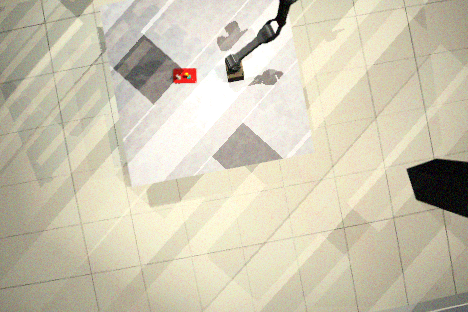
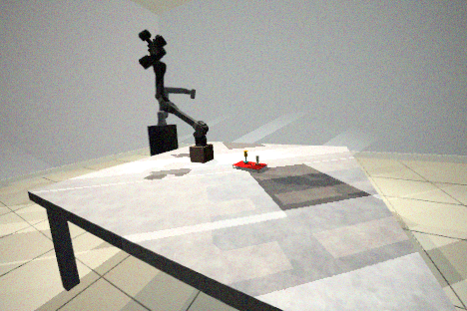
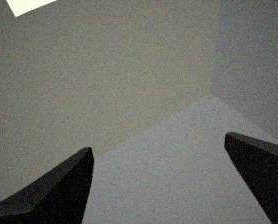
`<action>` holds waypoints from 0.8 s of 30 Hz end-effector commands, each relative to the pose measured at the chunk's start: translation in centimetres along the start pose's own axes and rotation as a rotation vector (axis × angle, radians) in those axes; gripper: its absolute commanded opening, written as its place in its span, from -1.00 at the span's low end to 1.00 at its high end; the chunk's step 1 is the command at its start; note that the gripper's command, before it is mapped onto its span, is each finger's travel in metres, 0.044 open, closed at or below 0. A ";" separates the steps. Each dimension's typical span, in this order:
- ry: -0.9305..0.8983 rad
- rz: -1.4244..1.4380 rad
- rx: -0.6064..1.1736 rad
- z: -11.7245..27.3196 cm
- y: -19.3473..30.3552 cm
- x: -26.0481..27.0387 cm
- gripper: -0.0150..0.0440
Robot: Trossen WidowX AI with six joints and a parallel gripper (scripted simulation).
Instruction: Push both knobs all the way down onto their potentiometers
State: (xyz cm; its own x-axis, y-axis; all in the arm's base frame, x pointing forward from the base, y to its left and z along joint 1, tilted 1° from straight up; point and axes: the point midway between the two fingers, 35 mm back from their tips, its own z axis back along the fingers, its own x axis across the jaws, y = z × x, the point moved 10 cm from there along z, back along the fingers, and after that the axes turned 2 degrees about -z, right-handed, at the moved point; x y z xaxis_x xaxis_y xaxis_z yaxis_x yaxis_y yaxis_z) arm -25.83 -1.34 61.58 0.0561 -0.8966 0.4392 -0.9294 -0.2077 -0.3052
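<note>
The red circuit board [image 1: 193, 71] [image 2: 242, 164] stands low on the table. A yellow-topped knob [image 2: 245, 153] stands upright high above a teal base on the board. A grey knob [image 2: 257, 158] stands lower beside it. At this size I cannot tell the gap between either knob and its potentiometer. My gripper [image 3: 160, 147] is open and empty, its two black fingers wide apart in the wrist view, with only walls and ceiling behind them. It is raised high on the arm, well away from the board. The wrist view does not show the board.
The arm [image 1: 252, 45] [image 2: 182, 115] rises from a dark brown base block [image 1: 235, 76] [image 2: 202, 154] on the table, beside the board. The pale table [image 1: 165, 160] [image 2: 200, 239] has dark patches in its surface pattern. A black block [image 1: 440, 185] stands off the table at the right in the top view.
</note>
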 end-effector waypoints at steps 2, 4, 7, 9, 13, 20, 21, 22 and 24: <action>-0.002 -0.012 -0.006 0.0 -0.2 0.0 0.69; -0.009 -0.048 -0.025 0.0 -0.8 0.0 0.51; -0.026 -0.124 -0.065 0.1 -2.2 0.1 0.24; -0.039 -0.175 -0.094 0.2 -3.2 0.2 0.06; -0.071 -0.280 -0.157 0.3 -5.5 0.3 -0.29; -0.138 -0.465 -0.278 0.8 -9.9 0.4 -0.49; -0.149 -0.492 -0.297 0.9 -10.6 0.4 -0.49; -0.160 -0.518 -0.315 1.1 -11.3 0.4 -0.49; -0.184 -0.570 -0.351 1.3 -12.6 0.4 -0.49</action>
State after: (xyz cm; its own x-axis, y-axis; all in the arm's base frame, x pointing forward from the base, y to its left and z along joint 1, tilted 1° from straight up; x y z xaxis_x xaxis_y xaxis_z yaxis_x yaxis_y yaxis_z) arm -15.95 0.11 64.18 0.5297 -0.7730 0.3491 -0.8461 -0.5103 0.1538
